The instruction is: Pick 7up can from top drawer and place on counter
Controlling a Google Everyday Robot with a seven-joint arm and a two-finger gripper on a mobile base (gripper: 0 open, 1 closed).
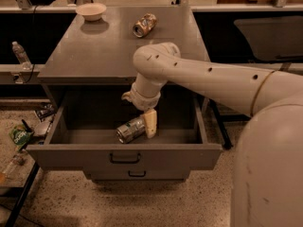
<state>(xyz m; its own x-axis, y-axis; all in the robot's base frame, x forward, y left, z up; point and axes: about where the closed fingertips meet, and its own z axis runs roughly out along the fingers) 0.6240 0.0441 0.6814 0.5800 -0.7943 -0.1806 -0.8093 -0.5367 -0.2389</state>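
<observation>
The 7up can lies on its side in the open top drawer, near the front middle, shiny end toward the front left. My gripper is down inside the drawer at the can's right end, touching or almost touching it. The cream arm reaches in from the right over the front edge of the counter. The drawer's dark bar handle faces the front.
A brown-orange can lies on the counter at the back, with a white bowl at the back left. A narrower lower drawer front sits under the top drawer. A water bottle and litter are at the left.
</observation>
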